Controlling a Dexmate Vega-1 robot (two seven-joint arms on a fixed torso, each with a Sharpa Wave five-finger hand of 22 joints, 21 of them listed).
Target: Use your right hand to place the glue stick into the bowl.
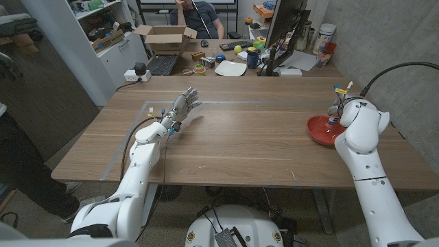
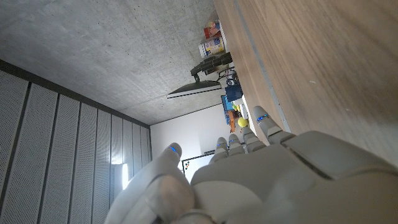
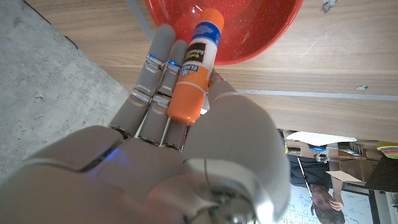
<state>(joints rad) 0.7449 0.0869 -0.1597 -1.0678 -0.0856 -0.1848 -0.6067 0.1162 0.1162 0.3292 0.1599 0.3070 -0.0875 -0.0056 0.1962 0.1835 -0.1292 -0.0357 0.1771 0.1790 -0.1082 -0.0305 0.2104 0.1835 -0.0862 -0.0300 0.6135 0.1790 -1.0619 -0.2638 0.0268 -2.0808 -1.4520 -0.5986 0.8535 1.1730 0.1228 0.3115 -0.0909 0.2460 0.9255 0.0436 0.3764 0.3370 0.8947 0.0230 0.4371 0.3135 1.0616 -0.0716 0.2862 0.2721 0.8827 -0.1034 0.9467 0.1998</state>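
Observation:
The glue stick (image 3: 195,61), orange with a blue and white label, is held in my right hand (image 3: 186,143) between the fingers and the thumb. Its base end points at the red bowl (image 3: 261,31), just over the rim. In the head view the red bowl (image 1: 317,130) stands near the table's right edge, and my right hand (image 1: 336,110) hovers at its far right side, with the forearm covering part of it. My left hand (image 1: 182,110) is raised over the table's left half, fingers spread and holding nothing; the left wrist view shows the same from behind.
A pale tape line (image 1: 226,102) runs along the far part of the table. Behind it a desk holds a monitor (image 1: 285,31), a cardboard box (image 1: 164,38), a white plate (image 1: 230,68) and a laptop (image 1: 163,65). A person sits behind it (image 1: 202,17).

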